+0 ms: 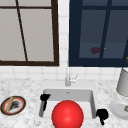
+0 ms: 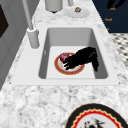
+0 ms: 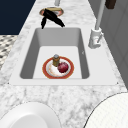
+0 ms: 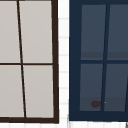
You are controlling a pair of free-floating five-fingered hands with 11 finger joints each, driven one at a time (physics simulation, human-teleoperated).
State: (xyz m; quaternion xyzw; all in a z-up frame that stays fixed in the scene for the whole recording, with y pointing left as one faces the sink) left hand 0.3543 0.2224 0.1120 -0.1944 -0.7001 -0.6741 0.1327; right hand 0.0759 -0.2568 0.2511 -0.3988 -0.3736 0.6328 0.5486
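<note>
Right hand point(image 2: 83, 58) off sink's right edge, clear of red-rimmed plate point(image 3: 47, 71) and plum-coloured fruit point(image 3: 63, 67) | left hand point(image 1: 44, 98) over sink's left edge, fingers hanging straight | our worry: a nudge tips the small jar point(image 3: 56, 60) or rolls the fruit.

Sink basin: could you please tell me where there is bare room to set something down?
Bare: the basin floor beyond the red-rimmed plate in the right side view, and the marble counter nearer that camera. Crowded: the plate, carrying a fruit and a small jar; the left hand and right hand flank the sink.
</note>
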